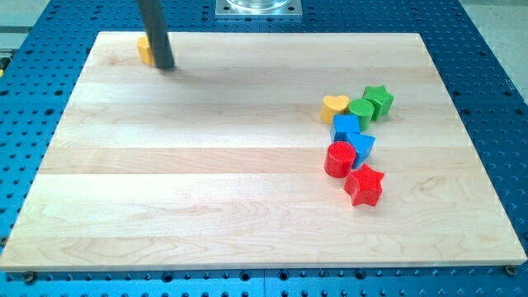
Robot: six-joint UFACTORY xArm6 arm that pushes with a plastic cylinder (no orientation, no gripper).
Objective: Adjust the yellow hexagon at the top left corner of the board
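Yellow hexagon (145,49) at the top left corner of the wooden tabletop (206,181), largely hidden behind the dark rod, only its left portion showing; my tip (165,66) rests on the board against the block's right side, apparently touching it; the arm carries no hand, so nothing is open, closed or held, the rod merely pushing. Step in hand, as judged: the adjusting push itself, contact made and the block already near the corner. The next move would call for a short, gentle nudge, kept small so the block does not slide off the nearby top edge. Well apart, at the view's right: yellow heart (334,106), two green blocks (371,104), two blue blocks (353,136), red cylinder (339,159), red star (365,184), all clustered and untouched.
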